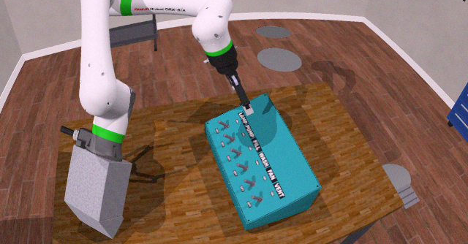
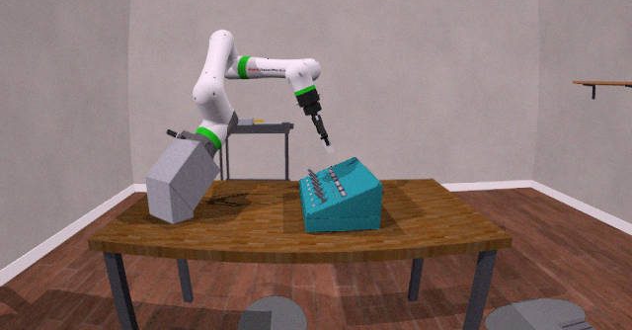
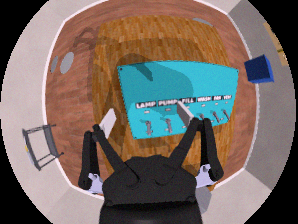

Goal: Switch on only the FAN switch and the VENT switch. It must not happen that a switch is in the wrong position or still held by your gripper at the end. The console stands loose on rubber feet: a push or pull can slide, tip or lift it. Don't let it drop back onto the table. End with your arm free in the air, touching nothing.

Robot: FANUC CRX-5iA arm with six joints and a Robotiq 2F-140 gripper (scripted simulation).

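Note:
The teal console (image 1: 261, 160) stands slanted on the wooden table, with six toggle levers in a row along its sloped face. The labels read LAMP, PUMP, FILL, WASH, FAN, VENT. The FAN lever (image 1: 249, 182) and the VENT lever (image 1: 257, 199) are the two nearest the front end. All six levers lean the same way. My gripper (image 1: 248, 109) is open and empty. It hangs above the console's far end near the LAMP label, well away from FAN and VENT. It also shows in the exterior view (image 2: 327, 146) and in the wrist view (image 3: 149, 121), above the console (image 3: 178, 99).
My grey base block (image 1: 95, 189) sits on the table's left side. The console's front corner is close to the table's front edge. Grey round stools (image 1: 278, 59) stand on the floor behind, a blue cabinet (image 1: 461, 112) stands at the right, and a metal cart (image 2: 257, 127) stands at the back.

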